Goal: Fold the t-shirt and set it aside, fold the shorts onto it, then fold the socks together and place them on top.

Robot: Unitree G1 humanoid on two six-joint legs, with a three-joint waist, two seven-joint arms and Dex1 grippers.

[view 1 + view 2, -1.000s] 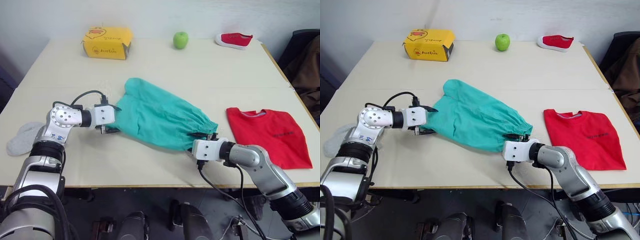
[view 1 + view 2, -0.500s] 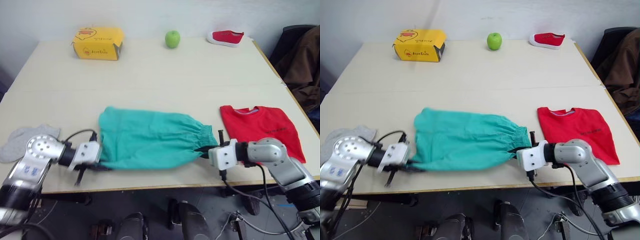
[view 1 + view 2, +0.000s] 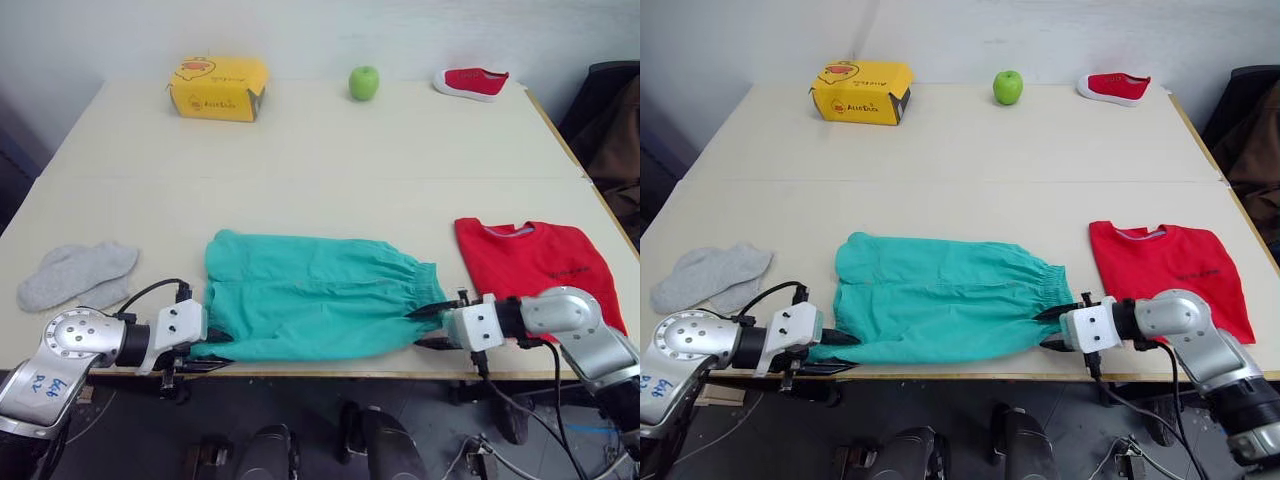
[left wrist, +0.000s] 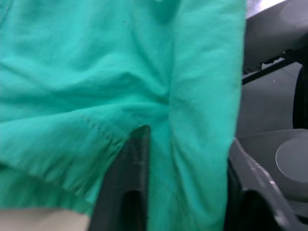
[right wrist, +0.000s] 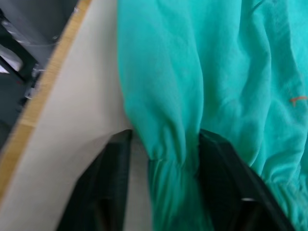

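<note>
The teal shorts [image 3: 310,305] lie spread flat near the table's front edge, waistband to the right. My left gripper [image 3: 207,351] is at their near-left corner, partly open around the hem, and teal cloth fills the gap between its fingers [image 4: 132,192]. At the waistband's near end my right gripper [image 3: 428,327] is partly open around the gathered cloth, which lies loose between its fingers [image 5: 219,183]. To the right lies the folded red t-shirt [image 3: 540,268]. The grey socks [image 3: 75,275] rest at the left edge.
A yellow box [image 3: 215,87], a green apple [image 3: 363,82] and a small red shoe [image 3: 470,82] stand along the table's far side. A dark chair with cloth on it [image 3: 610,130] is beyond the right edge. The front edge [image 3: 330,370] runs just under both grippers.
Both grippers pulled the shorts from a slanted, raised hold down to the front edge, where they now lie flat and stretched. The camera view also shifted.
</note>
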